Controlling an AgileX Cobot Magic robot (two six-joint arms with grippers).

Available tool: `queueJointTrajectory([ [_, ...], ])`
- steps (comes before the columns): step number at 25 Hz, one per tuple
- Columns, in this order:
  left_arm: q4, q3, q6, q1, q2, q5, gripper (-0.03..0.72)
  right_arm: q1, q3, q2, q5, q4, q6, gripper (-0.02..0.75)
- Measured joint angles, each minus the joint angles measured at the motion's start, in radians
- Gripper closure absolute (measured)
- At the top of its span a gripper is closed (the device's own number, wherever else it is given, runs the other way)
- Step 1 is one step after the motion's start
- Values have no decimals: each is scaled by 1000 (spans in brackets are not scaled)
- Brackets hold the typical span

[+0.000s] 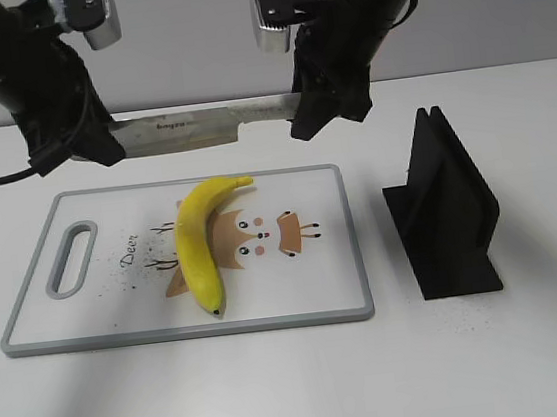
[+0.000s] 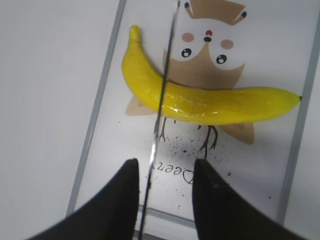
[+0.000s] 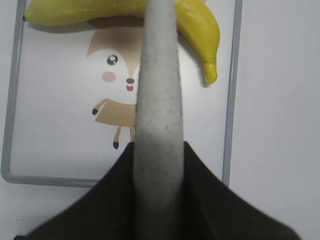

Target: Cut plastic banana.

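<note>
Showing on the white table [image 1: 537, 360] are one glossy yellow plastic banana [image 1: 200, 243], one white rectangular cutting board with a grey rim and a slot handle [image 1: 299, 302], and one steel-bladed kitchen knife with a pale grey handle [image 1: 189, 128]. Standing beside the board is one black angular knife stand [image 1: 445, 210]. Appearing over the scene are two black robot arms, each carrying one gripper: the left gripper [image 2: 162, 172] and the right gripper [image 3: 157, 150].
</note>
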Motion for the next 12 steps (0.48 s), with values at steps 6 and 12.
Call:
queueJointTrajectory([
  [6,3,0,0,0,26,-1,601,1,0,0,-1,20,-7,556],
  [12,4,-1,7,0,33,1,706,1,0,1,1,16,-14,556],
])
